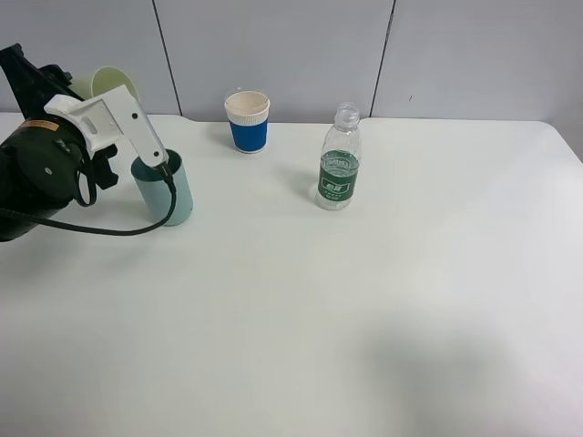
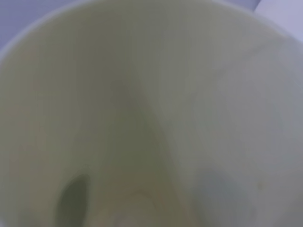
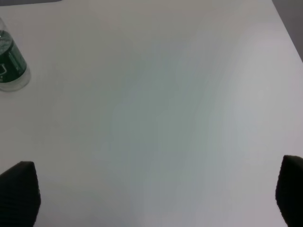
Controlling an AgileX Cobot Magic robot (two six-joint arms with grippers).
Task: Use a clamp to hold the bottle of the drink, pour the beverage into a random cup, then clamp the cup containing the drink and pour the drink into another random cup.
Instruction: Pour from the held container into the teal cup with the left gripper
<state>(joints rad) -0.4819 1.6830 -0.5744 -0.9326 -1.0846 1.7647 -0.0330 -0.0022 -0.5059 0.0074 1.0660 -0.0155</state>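
My left gripper [image 1: 80, 87] is at the far left, raised off the table and shut on the pale yellow-green cup [image 1: 109, 80]. The cup is tilted, its rim above and just behind the teal cup [image 1: 165, 188], which stands upright on the table. The yellow-green cup's [image 2: 151, 113] pale wall fills the left wrist view. No beverage shows in any view. The clear bottle [image 1: 339, 169] with the green label stands capless near the table's middle and appears in the right wrist view's corner [image 3: 10, 64]. My right gripper [image 3: 154, 194] is open over bare table, nothing between its fingers.
A blue-and-white paper cup [image 1: 247, 120] stands at the back, between the teal cup and the bottle. A black cable [image 1: 109, 229] loops from the left arm down in front of the teal cup. The white table [image 1: 364, 319] stretches forward and right.
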